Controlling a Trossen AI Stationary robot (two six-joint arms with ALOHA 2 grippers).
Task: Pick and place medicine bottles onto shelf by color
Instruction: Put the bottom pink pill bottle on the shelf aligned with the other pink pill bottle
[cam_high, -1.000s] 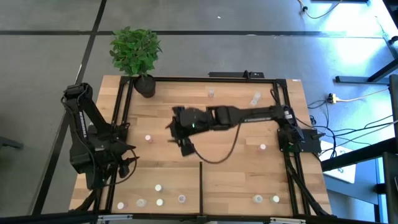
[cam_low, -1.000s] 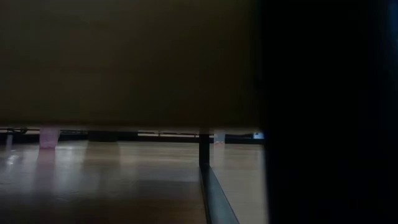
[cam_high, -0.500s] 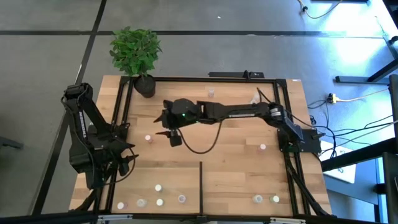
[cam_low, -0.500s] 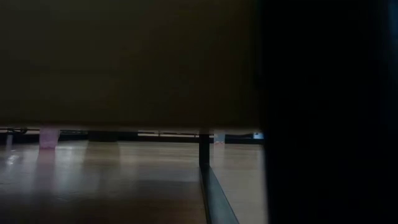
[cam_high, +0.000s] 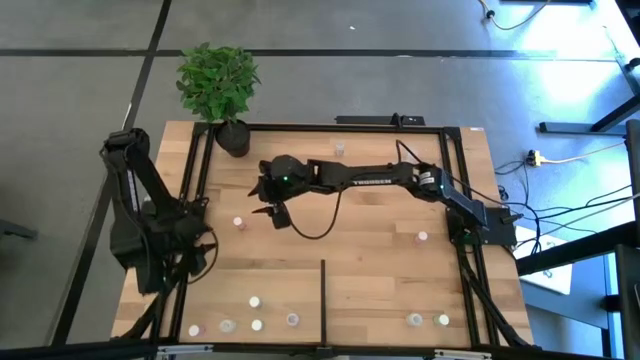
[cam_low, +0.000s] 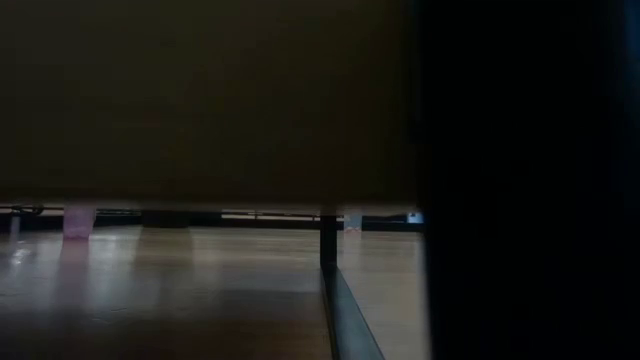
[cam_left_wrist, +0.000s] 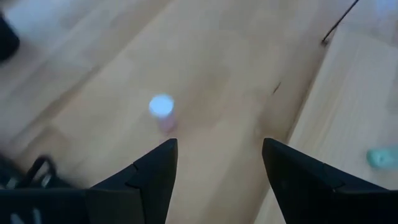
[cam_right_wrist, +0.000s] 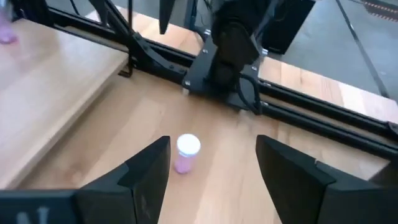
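Bottle (cam_high: 238, 222) with pink body stands near shelf's (cam_high: 380, 250) left edge; right wrist view shows it between spread, empty right end effector (cam_high: 268, 212) fingers. Left end effector (cam_high: 196, 258) open, at counter's left edge.

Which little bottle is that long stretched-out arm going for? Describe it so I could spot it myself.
Start at the leafy plant in the black pot at the table's far left corner. Come toward the near edge from there, to where the right hand hangs open at the end of its arm. The bottle stands alone just beside it: pinkish body, white top, well apart from the row along the near rail.
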